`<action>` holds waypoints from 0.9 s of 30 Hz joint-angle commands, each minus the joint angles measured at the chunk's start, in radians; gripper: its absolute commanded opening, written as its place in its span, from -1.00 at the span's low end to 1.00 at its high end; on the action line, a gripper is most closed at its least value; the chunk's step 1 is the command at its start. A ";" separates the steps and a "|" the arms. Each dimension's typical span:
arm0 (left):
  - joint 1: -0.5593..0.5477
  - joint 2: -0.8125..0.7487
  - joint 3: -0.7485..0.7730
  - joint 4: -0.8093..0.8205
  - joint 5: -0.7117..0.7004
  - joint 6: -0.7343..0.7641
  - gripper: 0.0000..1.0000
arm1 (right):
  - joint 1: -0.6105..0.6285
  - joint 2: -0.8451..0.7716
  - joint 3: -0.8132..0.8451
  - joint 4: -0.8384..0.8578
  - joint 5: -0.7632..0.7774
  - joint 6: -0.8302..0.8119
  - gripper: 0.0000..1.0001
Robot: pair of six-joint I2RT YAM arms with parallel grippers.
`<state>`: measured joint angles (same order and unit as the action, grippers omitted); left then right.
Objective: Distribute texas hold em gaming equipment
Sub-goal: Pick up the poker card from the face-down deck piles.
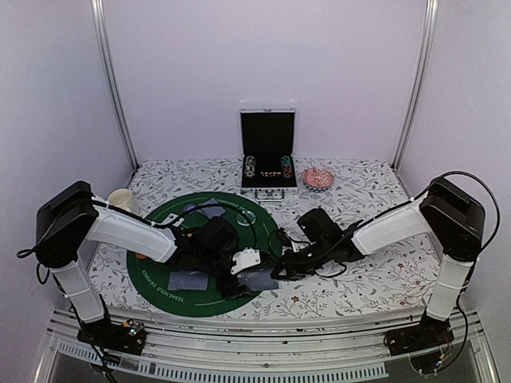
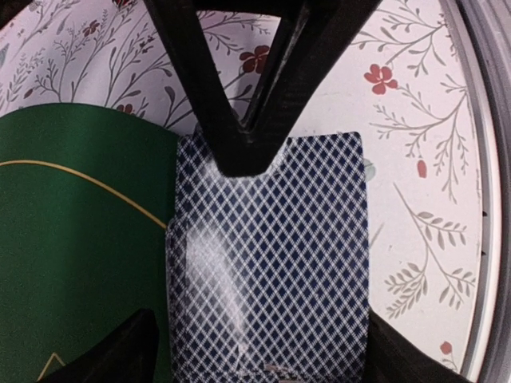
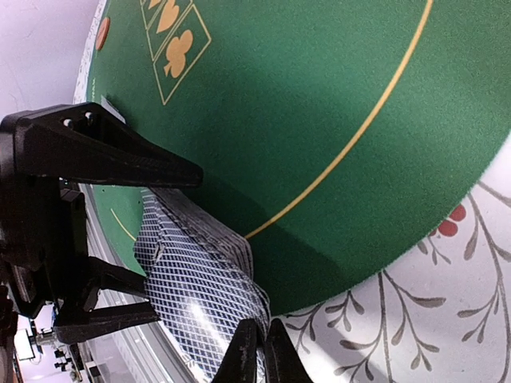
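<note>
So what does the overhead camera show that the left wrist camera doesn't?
Only overhead: both arms whole, the open case at the back, a red dish beside it and the white mug at the left. Only left wrist: the diamond pattern on the deck of cards, which lies partly on the green mat, partly on the floral cloth, with the right gripper closed on one edge. Both: that mat and cloth.

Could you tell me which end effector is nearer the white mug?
Left. The left end effector sits right of the mug; the right end effector lies just beyond it, farther right.
</note>
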<state>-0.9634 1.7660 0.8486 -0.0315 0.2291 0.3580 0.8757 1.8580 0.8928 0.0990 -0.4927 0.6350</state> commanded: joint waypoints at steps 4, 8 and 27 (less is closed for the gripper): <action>0.009 -0.001 0.014 -0.023 0.030 0.012 0.67 | -0.021 -0.079 -0.043 -0.015 0.009 -0.023 -0.92; 0.009 -0.003 0.010 -0.023 0.029 0.015 0.67 | -0.024 -0.090 -0.048 -0.019 0.005 -0.029 -0.92; 0.008 -0.003 0.007 -0.019 0.030 0.017 0.69 | -0.025 -0.028 -0.005 0.037 -0.044 -0.031 -0.94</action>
<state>-0.9634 1.7660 0.8486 -0.0429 0.2474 0.3660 0.8562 1.8343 0.8711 0.1177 -0.5354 0.6102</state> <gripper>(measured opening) 0.844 0.033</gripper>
